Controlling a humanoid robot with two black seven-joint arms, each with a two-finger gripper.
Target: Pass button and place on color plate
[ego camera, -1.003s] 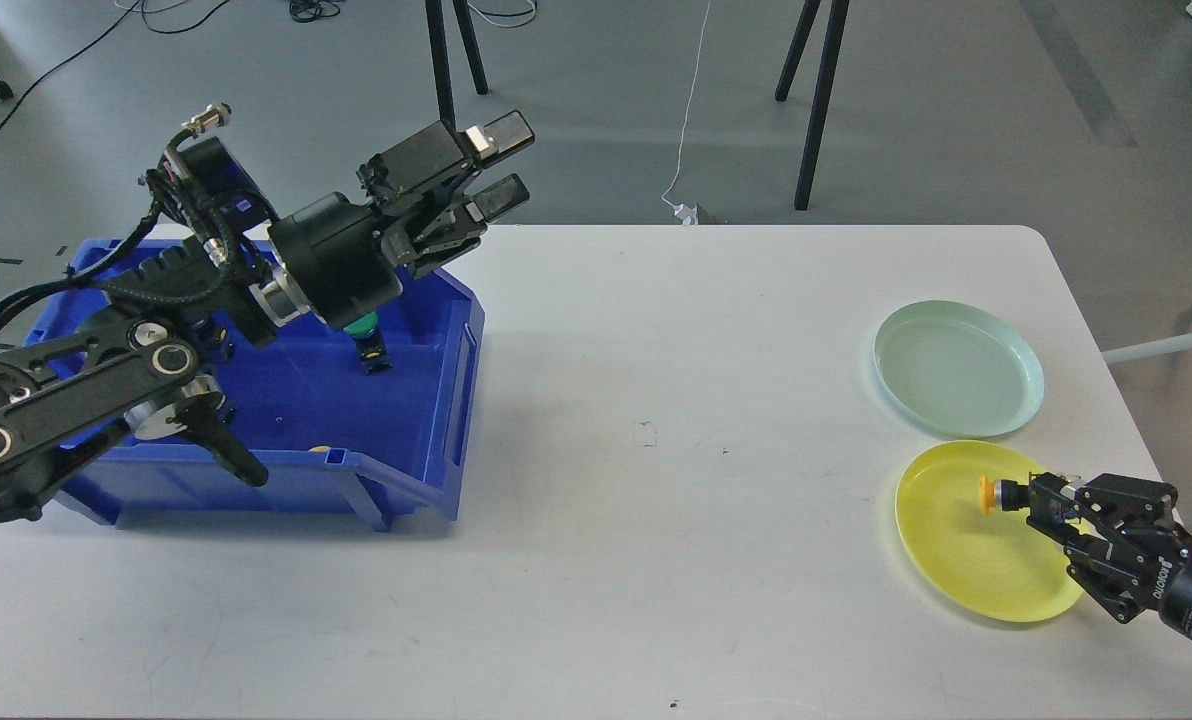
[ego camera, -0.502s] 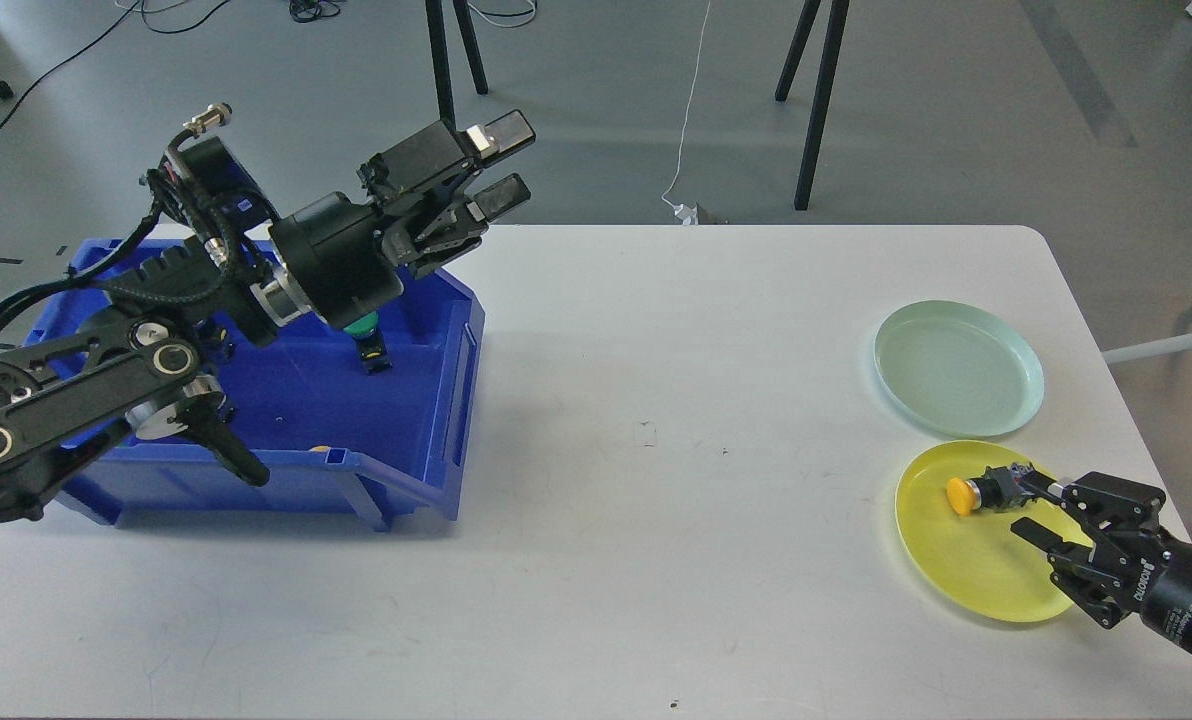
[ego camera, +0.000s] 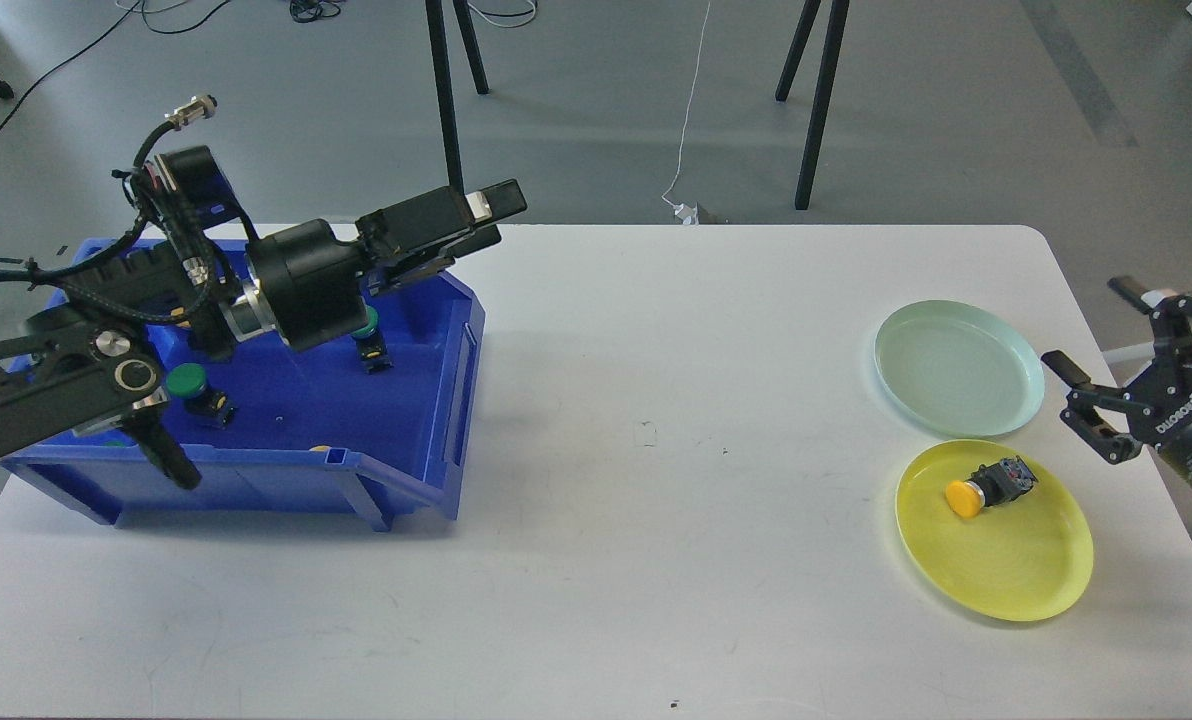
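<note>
White table (ego camera: 676,420), long side across the view. Item: yellow-capped button (ego camera: 988,485) with dark body, lying on its side in the rear-left part of the yellow plate (ego camera: 1016,570), cap toward the left; free of both grippers. Item: pale green plate (ego camera: 959,368), just behind the yellow one near the table's right edge, nothing on it. Item: blue bin (ego camera: 436,400) at the table's left, holding a green-capped button (ego camera: 193,388) toward its left and a second green-capped button (ego camera: 367,335) toward its right, partly hidden by the arm; a small yellow piece shows at the front wall, too little seen to name. Right gripper (ego camera: 1096,370): off the table's right edge, beside the green plate, fingers spread wide, holding nothing. Left gripper (ego camera: 491,215): raised above the bin's rear right corner, pointing right and away; fingers seen edge-on and close together, nothing between them, exact gap cannot be told
</note>
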